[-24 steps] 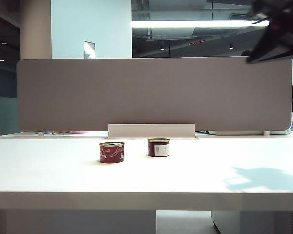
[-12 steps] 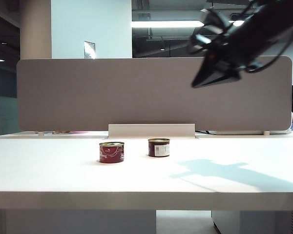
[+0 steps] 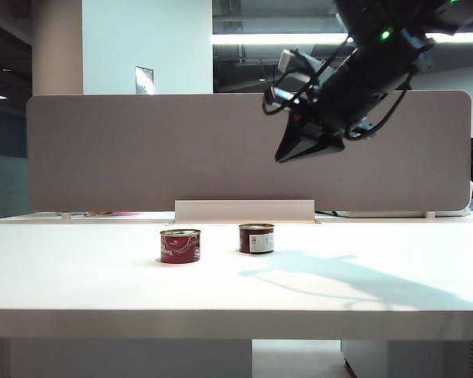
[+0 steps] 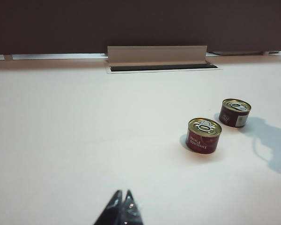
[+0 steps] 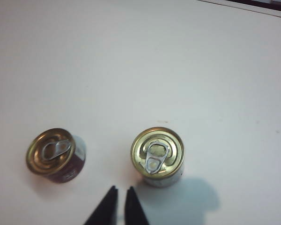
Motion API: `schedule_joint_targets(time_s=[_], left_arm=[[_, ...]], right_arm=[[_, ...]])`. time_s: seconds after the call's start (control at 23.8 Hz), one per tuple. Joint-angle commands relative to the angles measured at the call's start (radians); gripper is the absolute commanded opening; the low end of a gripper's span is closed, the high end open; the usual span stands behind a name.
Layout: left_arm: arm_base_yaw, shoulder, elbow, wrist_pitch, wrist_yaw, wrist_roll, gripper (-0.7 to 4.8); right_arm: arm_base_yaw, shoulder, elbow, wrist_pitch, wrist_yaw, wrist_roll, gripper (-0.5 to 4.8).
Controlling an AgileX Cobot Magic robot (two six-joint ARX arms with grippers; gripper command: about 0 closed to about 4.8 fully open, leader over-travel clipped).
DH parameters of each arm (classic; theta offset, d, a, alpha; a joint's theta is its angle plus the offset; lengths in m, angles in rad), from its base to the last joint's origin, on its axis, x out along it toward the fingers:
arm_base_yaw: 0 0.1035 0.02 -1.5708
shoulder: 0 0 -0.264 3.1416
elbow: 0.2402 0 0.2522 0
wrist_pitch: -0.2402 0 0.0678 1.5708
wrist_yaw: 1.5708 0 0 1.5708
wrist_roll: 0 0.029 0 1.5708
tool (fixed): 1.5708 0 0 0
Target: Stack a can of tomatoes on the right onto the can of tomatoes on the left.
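Two short red tomato cans with gold pull-tab lids stand upright on the white table (image 3: pixel 79 276). They are a little apart: the left can (image 3: pixel 180 246) and the right can (image 3: pixel 256 238). My right gripper (image 3: pixel 284 156) hangs high above and slightly right of the right can, pointing slantwise down and to the left. In the right wrist view its tips (image 5: pixel 121 190) are a narrow gap apart with nothing between them, and they sit between the left can (image 5: pixel 56 154) and the right can (image 5: pixel 158 155). My left gripper (image 4: pixel 122 193) is shut and empty, well above the table, well short of both cans (image 4: pixel 203 135) (image 4: pixel 235 112).
A grey divider panel (image 3: pixel 244 150) runs along the back of the table with a low grey cable box (image 3: pixel 244 211) at its foot, just behind the cans. The right arm's shadow (image 3: pixel 339 276) lies on the table to the right of the cans.
The right arm has swung in from the upper right, moving leftward and downward until its gripper hangs over the cans. Its shadow slid left with it. The cans have not moved.
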Motion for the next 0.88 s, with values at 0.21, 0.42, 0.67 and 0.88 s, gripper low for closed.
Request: schedule_joint_targets(time_s=[0.21, 0.42, 0.67, 0.88], left_arm=[[0.000, 0.001, 0.003, 0.010, 0.004, 0.001, -0.06], [0.000, 0.001, 0.003, 0.010, 0.003, 0.001, -0.06], [0.000, 0.001, 0.003, 0.010, 0.004, 0.001, -0.06], [0.000, 0.001, 0.003, 0.010, 0.004, 0.001, -0.06]], right_arm=[[0.010, 0.154, 0.158, -0.051, 0.002, -0.001, 1.11], [0.026, 0.277, 0.300, -0.126, 0.027, -0.005, 1.36], [0.034, 0.313, 0.355, -0.205, 0.059, -0.025, 4.02], [0.034, 0.313, 0.356, -0.245, 0.071, -0.025, 4.64]])
